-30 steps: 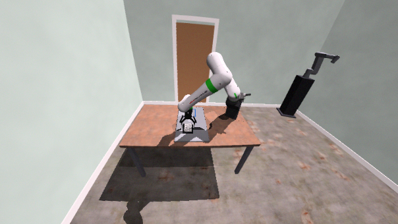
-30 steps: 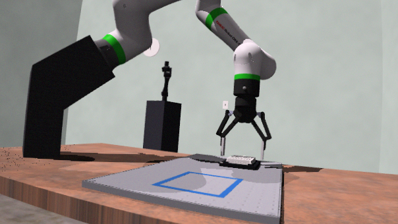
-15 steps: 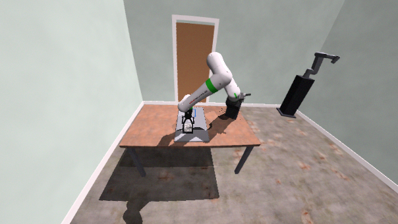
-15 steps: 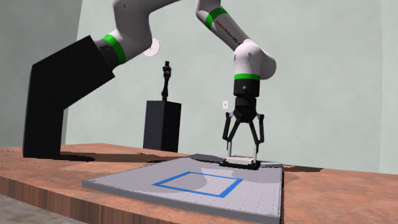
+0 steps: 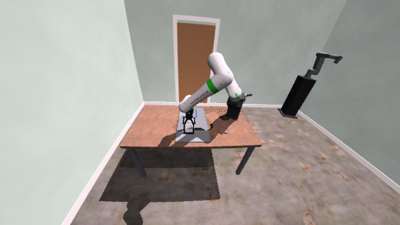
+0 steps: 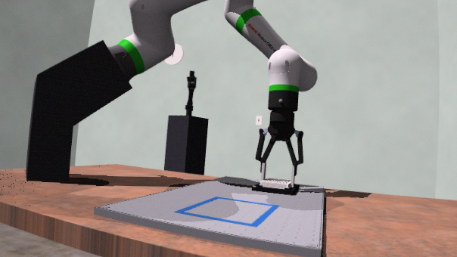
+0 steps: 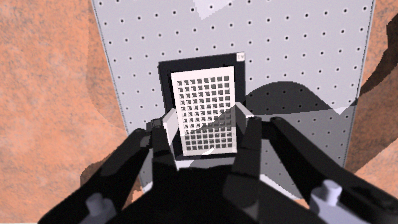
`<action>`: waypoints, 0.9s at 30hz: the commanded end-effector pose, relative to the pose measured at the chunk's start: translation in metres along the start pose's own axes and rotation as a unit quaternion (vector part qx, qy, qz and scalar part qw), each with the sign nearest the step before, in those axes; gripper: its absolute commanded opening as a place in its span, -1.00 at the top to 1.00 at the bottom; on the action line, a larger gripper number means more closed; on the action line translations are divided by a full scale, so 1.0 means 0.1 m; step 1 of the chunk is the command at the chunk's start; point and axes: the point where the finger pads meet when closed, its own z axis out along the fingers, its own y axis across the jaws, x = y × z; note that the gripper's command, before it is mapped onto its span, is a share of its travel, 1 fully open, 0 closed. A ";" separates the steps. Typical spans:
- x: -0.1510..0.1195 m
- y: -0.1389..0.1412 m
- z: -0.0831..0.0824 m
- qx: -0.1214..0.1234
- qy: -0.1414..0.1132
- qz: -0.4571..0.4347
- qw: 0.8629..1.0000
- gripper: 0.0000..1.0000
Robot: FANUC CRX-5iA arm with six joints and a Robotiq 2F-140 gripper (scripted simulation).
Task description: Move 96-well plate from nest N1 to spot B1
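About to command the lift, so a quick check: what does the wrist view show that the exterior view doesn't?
Only the wrist view shows the 96-well plate's grid of wells from above, the black plate nest framing it, and a pad on each long side.

Only the exterior view shows the blue taped outline, nothing inside it, and the arm upright over the nest.

Both show the gripper shut on the plate, which sits in the nest on the grey deck.
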 end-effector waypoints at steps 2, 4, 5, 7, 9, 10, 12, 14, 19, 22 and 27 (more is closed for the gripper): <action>0.00 0.00 0.00 0.000 0.000 0.000 1.000 1.00; 0.00 0.00 -0.02 0.000 0.000 0.000 1.000 1.00; 0.00 0.00 -0.03 0.000 0.000 0.000 1.000 1.00; 0.00 0.00 -0.07 0.000 0.000 0.000 1.000 1.00; 0.00 0.00 -0.08 0.000 0.000 0.000 1.000 1.00; 0.00 0.00 -0.08 0.000 0.000 0.000 1.000 1.00; 0.00 0.00 -0.12 0.000 0.000 0.000 1.000 1.00; 0.00 0.00 -0.15 0.000 0.000 0.000 1.000 1.00; 0.00 0.00 -0.23 0.000 0.000 0.000 1.000 1.00; 0.00 0.00 -0.28 0.000 0.000 0.000 1.000 1.00; 0.00 0.00 -0.33 0.000 0.000 0.000 1.000 1.00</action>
